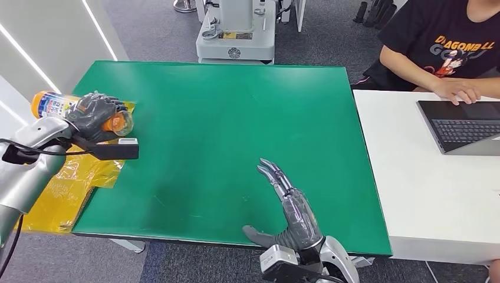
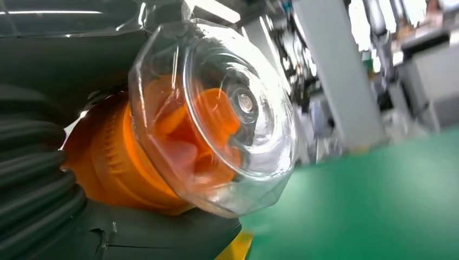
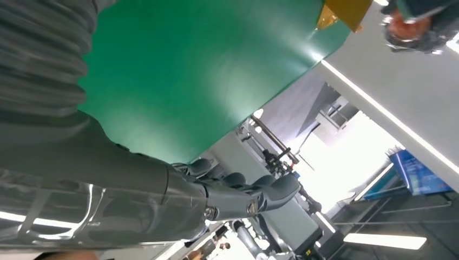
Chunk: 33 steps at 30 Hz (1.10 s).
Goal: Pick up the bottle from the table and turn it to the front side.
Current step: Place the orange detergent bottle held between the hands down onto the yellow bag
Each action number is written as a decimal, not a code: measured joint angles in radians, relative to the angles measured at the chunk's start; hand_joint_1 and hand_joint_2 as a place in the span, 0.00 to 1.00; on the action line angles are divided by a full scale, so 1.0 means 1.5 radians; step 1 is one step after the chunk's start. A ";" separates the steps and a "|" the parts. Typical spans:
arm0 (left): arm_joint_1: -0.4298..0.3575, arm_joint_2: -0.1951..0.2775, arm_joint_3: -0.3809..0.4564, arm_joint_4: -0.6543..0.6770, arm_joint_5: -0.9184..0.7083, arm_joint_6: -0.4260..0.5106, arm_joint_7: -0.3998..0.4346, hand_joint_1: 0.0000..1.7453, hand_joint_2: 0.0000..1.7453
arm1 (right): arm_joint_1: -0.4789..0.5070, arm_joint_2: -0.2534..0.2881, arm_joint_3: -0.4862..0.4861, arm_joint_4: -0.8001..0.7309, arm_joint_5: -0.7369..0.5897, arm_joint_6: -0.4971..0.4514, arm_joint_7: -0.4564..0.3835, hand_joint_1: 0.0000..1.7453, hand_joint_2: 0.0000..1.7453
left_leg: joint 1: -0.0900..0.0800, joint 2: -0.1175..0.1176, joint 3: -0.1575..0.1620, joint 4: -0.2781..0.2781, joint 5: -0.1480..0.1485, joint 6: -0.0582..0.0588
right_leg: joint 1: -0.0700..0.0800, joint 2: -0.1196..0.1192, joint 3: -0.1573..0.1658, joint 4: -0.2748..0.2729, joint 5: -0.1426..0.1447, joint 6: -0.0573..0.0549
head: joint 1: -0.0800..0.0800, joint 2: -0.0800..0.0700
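My left hand (image 1: 97, 115) grips an orange bottle (image 1: 52, 104) with a blue and white label, held on its side above the table's left edge. Its clear cap (image 1: 124, 122) points toward the table's middle. In the left wrist view the clear cap (image 2: 233, 116) over the orange nozzle sits close to the camera, with my left hand (image 2: 48, 189) wrapped around the orange body (image 2: 105, 162). My right hand (image 1: 292, 206) is open, fingers straight, over the near edge of the green table (image 1: 236, 118). The right wrist view shows my right hand (image 3: 238, 195) with nothing in it.
Cardboard wrapped in yellow tape (image 1: 65, 183) lies over the table's left edge under the bottle. A white desk (image 1: 424, 183) with a laptop (image 1: 463, 127) stands to the right, where a person (image 1: 436, 47) sits typing. A grey machine base (image 1: 236, 35) stands beyond the table.
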 joint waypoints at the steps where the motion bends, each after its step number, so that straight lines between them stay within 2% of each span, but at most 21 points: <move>1: -0.003 -0.004 -0.011 0.021 -0.010 0.003 -0.002 1.00 1.00 | 0.000 0.000 0.000 -0.002 -0.001 0.001 0.000 0.00 1.00 | 0.000 0.000 0.000 0.000 0.000 0.000 | 0.000 0.000 0.000 0.000 0.000 0.000 | 0.000 0.000; 6: -0.010 -0.033 -0.057 0.117 -0.046 0.018 -0.008 1.00 1.00 | 0.000 0.002 0.000 -0.020 -0.024 0.001 -0.011 0.00 1.00 | 0.000 0.000 0.000 0.000 0.000 0.000 | 0.000 0.000 0.000 0.000 0.000 0.000 | 0.000 0.000; 11: -0.010 -0.056 -0.080 0.180 -0.059 0.017 0.008 1.00 1.00 | 0.001 0.005 0.000 -0.049 -0.056 -0.018 -0.034 0.00 1.00 | 0.000 0.000 0.000 0.000 0.000 0.000 | 0.000 0.000 0.000 0.000 0.000 0.000 | 0.000 0.000; 19: -0.013 -0.084 -0.089 0.258 -0.067 0.018 0.022 1.00 1.00 | -0.002 0.006 0.000 -0.089 -0.164 -0.071 -0.089 0.00 1.00 | 0.000 0.000 0.000 0.000 0.000 0.000 | 0.000 0.000 0.000 0.000 0.000 0.000 | 0.000 0.000; 28: -0.014 -0.128 -0.089 0.310 -0.072 -0.001 0.013 1.00 1.00 | -0.017 0.016 0.004 -0.102 -0.243 -0.107 -0.104 0.00 1.00 | 0.000 0.000 0.000 0.000 0.000 0.000 | 0.000 0.000 0.000 0.000 0.000 0.000 | 0.000 0.000; 33: -0.014 -0.147 -0.089 0.327 -0.073 -0.001 0.020 1.00 1.00 | -0.022 0.024 0.008 -0.108 -0.255 -0.113 -0.104 0.00 1.00 | 0.000 0.000 0.000 0.000 0.000 0.000 | 0.000 0.000 0.000 0.000 0.000 0.000 | 0.000 0.000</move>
